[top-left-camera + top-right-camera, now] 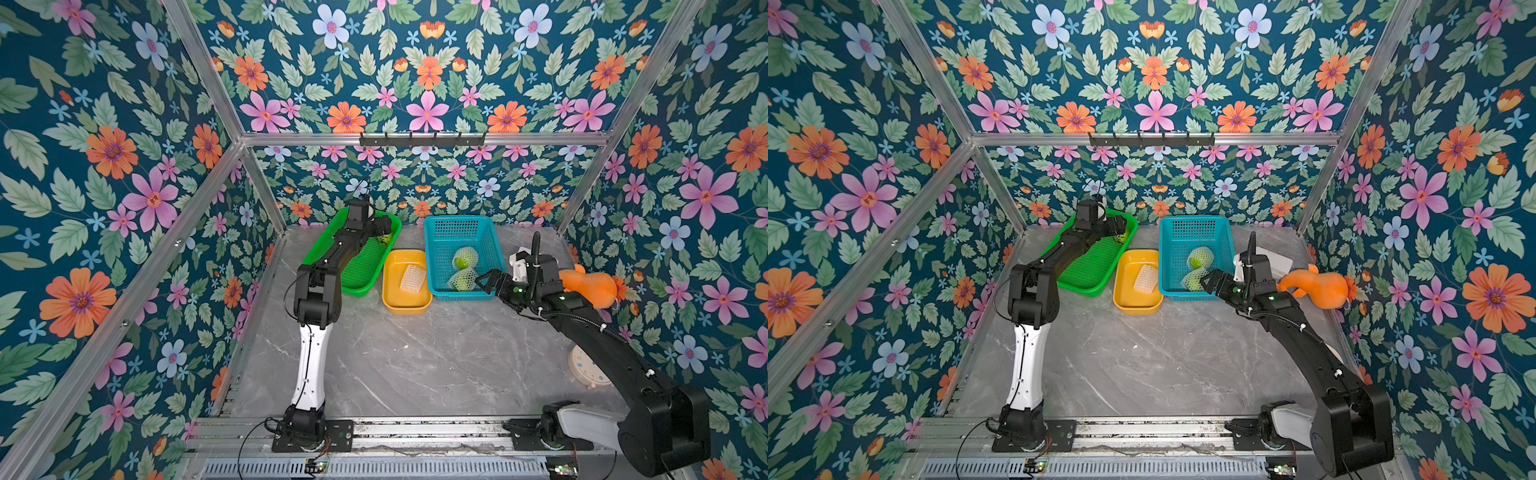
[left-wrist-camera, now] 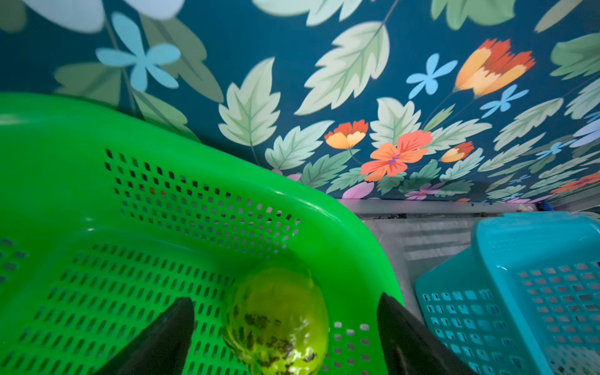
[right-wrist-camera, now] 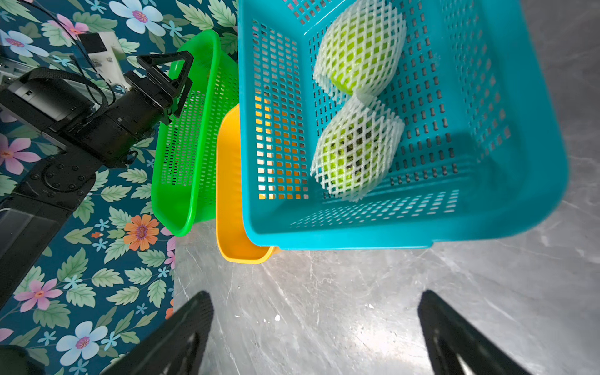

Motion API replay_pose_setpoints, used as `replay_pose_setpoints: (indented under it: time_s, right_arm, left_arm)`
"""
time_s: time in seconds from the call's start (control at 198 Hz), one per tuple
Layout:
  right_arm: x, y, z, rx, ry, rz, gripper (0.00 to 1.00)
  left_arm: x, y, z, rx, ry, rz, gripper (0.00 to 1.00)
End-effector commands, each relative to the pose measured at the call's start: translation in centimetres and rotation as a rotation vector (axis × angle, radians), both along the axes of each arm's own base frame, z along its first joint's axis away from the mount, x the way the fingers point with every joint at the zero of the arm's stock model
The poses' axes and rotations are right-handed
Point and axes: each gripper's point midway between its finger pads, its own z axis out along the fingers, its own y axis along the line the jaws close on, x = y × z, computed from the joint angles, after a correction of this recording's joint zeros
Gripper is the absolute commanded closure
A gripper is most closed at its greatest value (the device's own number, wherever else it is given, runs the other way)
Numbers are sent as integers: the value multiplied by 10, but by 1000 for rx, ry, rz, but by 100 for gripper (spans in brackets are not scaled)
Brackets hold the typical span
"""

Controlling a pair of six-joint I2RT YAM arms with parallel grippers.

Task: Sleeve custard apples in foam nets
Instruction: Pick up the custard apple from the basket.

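Note:
One bare custard apple (image 2: 276,321) lies in the far corner of the green basket (image 2: 97,136). My left gripper (image 2: 285,306) is open, one finger on each side of that fruit with a gap at both; in a top view the left gripper (image 1: 384,228) hangs over that corner. Two custard apples in foam nets (image 3: 360,48) (image 3: 355,152) lie in the blue basket (image 3: 422,227). A loose foam net (image 1: 412,278) lies in the yellow tub (image 1: 405,305). My right gripper (image 3: 315,300) is open and empty over the table, just in front of the blue basket.
The green basket (image 1: 361,270), yellow tub and blue basket (image 1: 457,228) stand side by side at the back of the table. An orange gourd toy (image 1: 590,286) and a white box (image 1: 1273,257) sit at the right wall. A pale round clock (image 1: 586,368) lies under the right arm.

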Motion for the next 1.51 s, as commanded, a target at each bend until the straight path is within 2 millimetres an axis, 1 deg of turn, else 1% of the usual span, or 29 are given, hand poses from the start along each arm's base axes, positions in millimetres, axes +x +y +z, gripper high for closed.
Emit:
replay_pose_setpoints:
  time_s: [0.0,0.212,0.333,0.459,0.631,0.712,0.863,0.939,1.065,1.161,1.237,1.383,1.51]
  right_arm:
    - [5,-4,-1,-23,-6,-19,1]
    - [9,-5,-9,-40,12,-24,1]
    - [11,-4,-11,-41,19,-23,1]
    - [10,-4,-12,-43,30,-21,1]
    - [5,-6,-15,-46,38,-26,1]
    - [2,-7,-17,-49,46,-29,1]
    - [1,-11,-14,-68,41,-39,1]
    - [2,-11,-13,-68,35,-37,1]
    - [3,-9,-12,-61,35,-30,1]
    - [3,-8,-12,-57,33,-27,1]
    - [2,-8,-12,-52,30,-28,1]
    - [-1,-8,-9,-37,22,-32,1]
    - [-7,-7,-7,-18,18,-33,1]
  left_arm:
    - [0,0,-6,-41,26,-2,8]
    - [-11,-5,-27,-64,71,-25,10]
    - [-15,-7,-44,-56,101,-44,9]
    - [-10,-9,-53,-50,120,-52,9]
    - [2,-11,-57,-61,109,-45,9]
    - [5,-12,-57,-73,103,-42,13]
    - [4,-15,-53,-90,94,-52,27]
    - [3,-14,-46,-90,75,-49,33]
    - [2,-10,-30,-78,43,-38,33]
    - [-1,-7,-11,-71,11,-35,34]
    - [-7,-5,7,-70,-13,-34,34]
    - [-29,-1,44,-76,-67,-34,34]
    - [-58,1,72,-92,-99,-43,34]
